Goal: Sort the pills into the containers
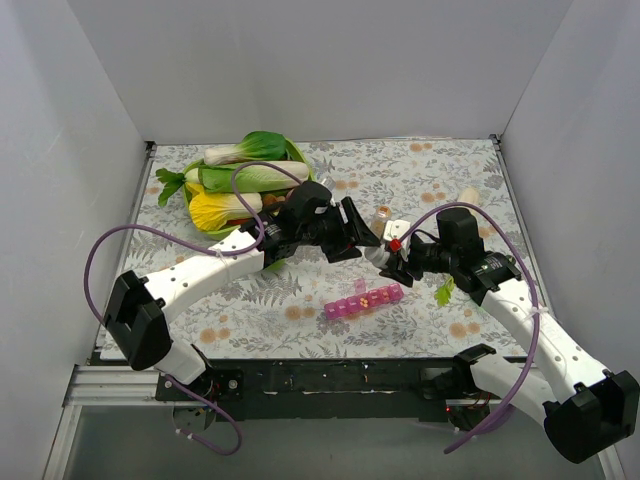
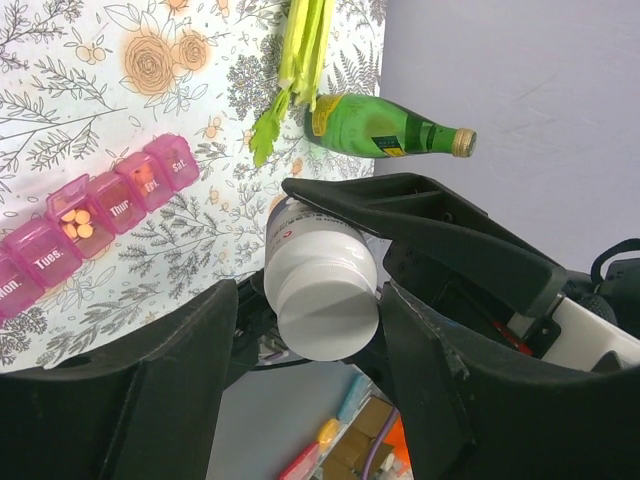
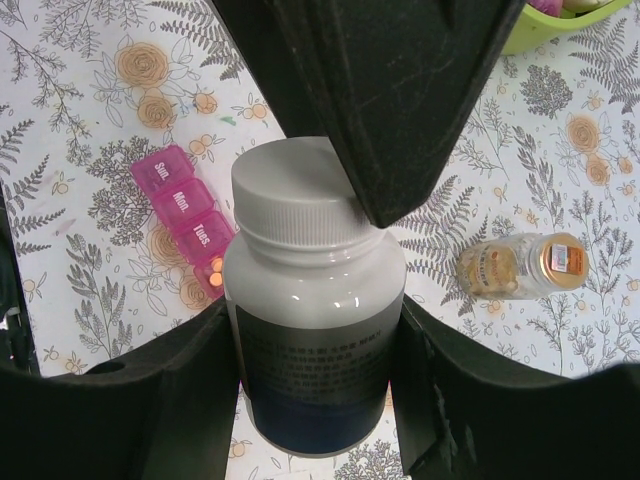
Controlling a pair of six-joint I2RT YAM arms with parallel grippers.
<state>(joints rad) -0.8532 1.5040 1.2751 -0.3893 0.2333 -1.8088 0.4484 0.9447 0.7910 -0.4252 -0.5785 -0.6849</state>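
My right gripper [image 1: 402, 258] [image 3: 315, 320] is shut on the body of a white pill bottle [image 3: 315, 330] [image 2: 320, 270] and holds it above the mat. The bottle's white cap [image 2: 328, 305] sits between the fingers of my left gripper [image 1: 366, 240] [image 2: 312, 300], whose jaws stand open around it; a narrow gap shows on one side. The pink containers strip [image 1: 363, 299] [image 2: 100, 215] [image 3: 185, 205] lies on the floral mat below both grippers. One of its lids is up, and orange pills [image 2: 75, 222] [image 3: 213, 272] lie in that compartment.
A small clear jar [image 3: 520, 265] [image 1: 381, 214] of brownish contents lies on its side beside the grippers. A dark green bottle [image 2: 385, 128] and a leafy green stalk [image 2: 300, 60] [image 1: 444, 292] lie near the right arm. A green basket of vegetables [image 1: 240, 180] stands at the back left.
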